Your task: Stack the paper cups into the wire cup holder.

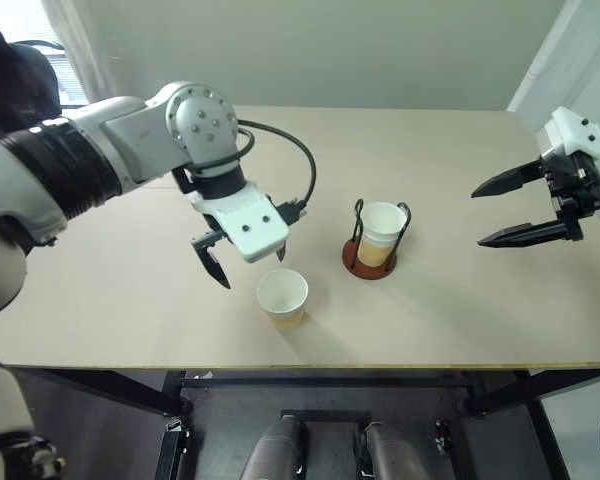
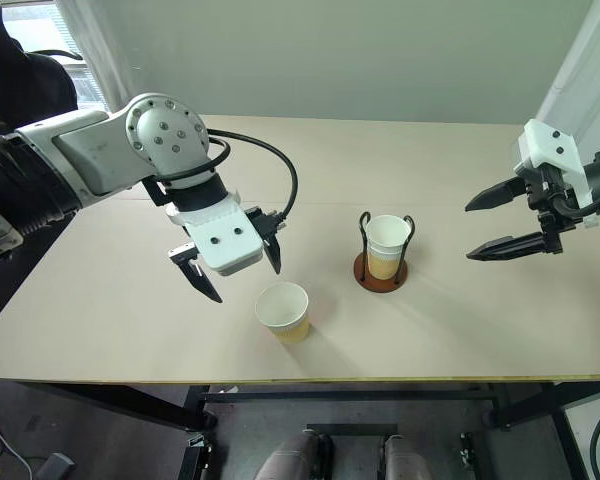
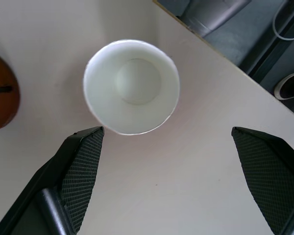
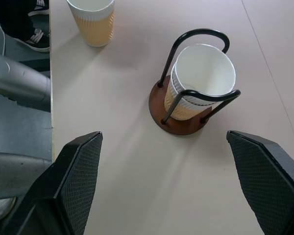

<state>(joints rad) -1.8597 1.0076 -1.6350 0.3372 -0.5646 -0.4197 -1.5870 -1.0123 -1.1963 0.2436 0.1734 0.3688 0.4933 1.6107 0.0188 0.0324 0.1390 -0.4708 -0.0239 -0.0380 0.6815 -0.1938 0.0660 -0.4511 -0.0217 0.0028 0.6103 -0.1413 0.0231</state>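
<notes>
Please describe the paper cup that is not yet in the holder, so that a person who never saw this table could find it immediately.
On the pale table, look near the front edge, beside the wire cup holder with its reddish-brown base. The loose cup stands upright there, below the open left hand. Unlike the stacked cups, no black wires surround it.

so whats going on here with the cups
A humanoid robot is stacking paper cups into a wire cup holder on a table. The holder already has cups nested in it. One loose cup stands upright near the table's front edge. The left gripper is open, pointing down just beside that cup, holding nothing. The right gripper is open and empty, off to the holder's right.
</notes>
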